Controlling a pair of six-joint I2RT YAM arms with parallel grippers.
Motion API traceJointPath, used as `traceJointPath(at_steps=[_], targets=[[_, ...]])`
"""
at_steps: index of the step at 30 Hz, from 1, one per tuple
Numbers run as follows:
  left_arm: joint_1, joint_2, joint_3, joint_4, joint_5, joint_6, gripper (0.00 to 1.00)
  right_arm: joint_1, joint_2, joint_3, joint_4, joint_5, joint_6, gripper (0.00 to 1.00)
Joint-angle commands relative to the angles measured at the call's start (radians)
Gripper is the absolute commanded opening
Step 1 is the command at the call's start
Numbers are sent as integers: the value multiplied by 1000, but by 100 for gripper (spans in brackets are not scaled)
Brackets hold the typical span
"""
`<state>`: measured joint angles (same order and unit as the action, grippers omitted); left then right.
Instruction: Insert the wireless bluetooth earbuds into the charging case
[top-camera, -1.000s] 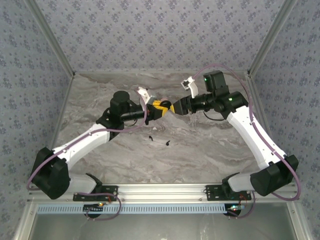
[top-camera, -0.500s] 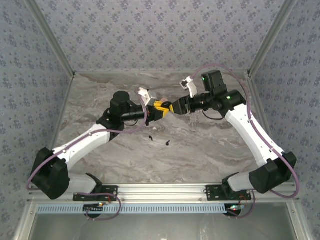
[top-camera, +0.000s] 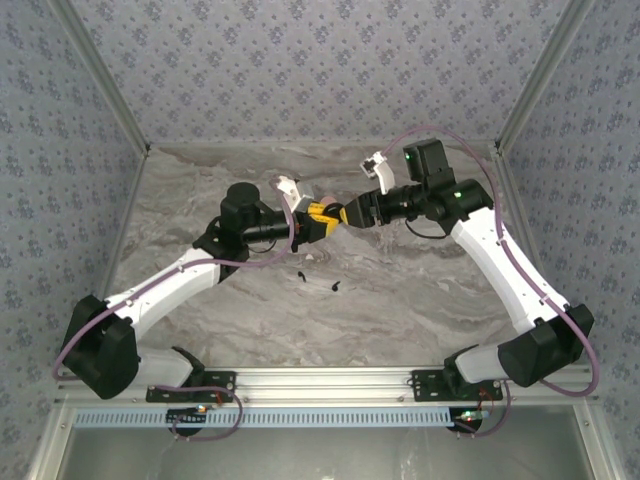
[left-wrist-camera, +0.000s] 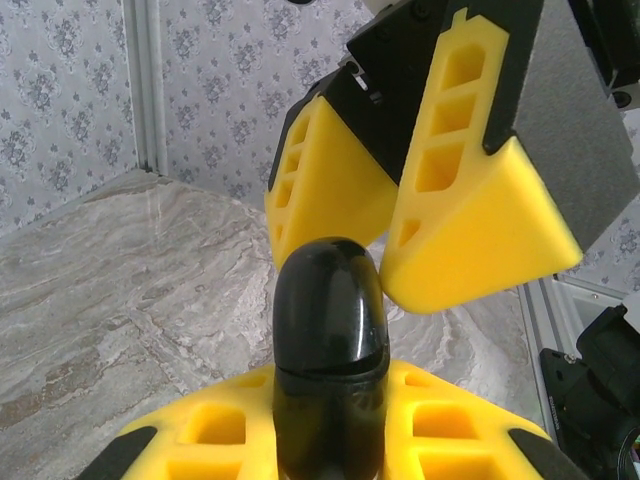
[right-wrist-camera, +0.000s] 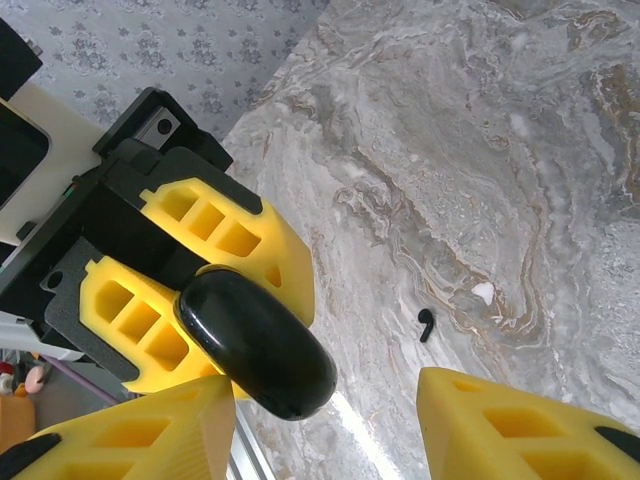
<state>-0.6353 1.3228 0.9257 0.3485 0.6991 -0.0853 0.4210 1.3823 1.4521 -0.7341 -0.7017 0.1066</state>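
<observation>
My left gripper (top-camera: 326, 219) is shut on the black charging case (left-wrist-camera: 330, 350), lid closed, which sticks out from between its yellow fingers (right-wrist-camera: 228, 238). My right gripper (top-camera: 350, 214) faces it, open, its yellow fingers (left-wrist-camera: 478, 225) on either side of the case's free end (right-wrist-camera: 262, 345) without pinching it. In the right wrist view the case lies close to the left finger, with a wide gap to the other. Both grippers meet above the table's middle. Two black earbuds (top-camera: 300, 275) (top-camera: 337, 289) lie on the marble in front of them. One earbud (right-wrist-camera: 426, 324) shows below the right gripper (right-wrist-camera: 320, 430).
The marble table (top-camera: 420, 290) is walled by patterned panels at the back and sides. A metal rail (top-camera: 330, 380) with both arm bases runs along the near edge.
My right gripper has slid a little to the left, closing in on the case's free end. The left arm and the earbuds have stayed put.
</observation>
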Motion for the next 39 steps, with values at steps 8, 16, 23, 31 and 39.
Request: traceJointPath(at_steps=[8,16,23,31,39], targets=[[-24,-29,-8,40,85,33,18,-39,7,21,13,73,47,52],[-23,-22,-33,70,47,18,18,-53,-21,6,15,117,63,52],[-6,-26,-88,180,45,-60,19,-113,-34,-63,-35,246,90,53],[-5,-70,-129,221,23,-78,20,-102,18,-212,-9,236,134,53],[-7,-131,-171,239,-32,-75,21,4,141,-334,96,269,246,51]])
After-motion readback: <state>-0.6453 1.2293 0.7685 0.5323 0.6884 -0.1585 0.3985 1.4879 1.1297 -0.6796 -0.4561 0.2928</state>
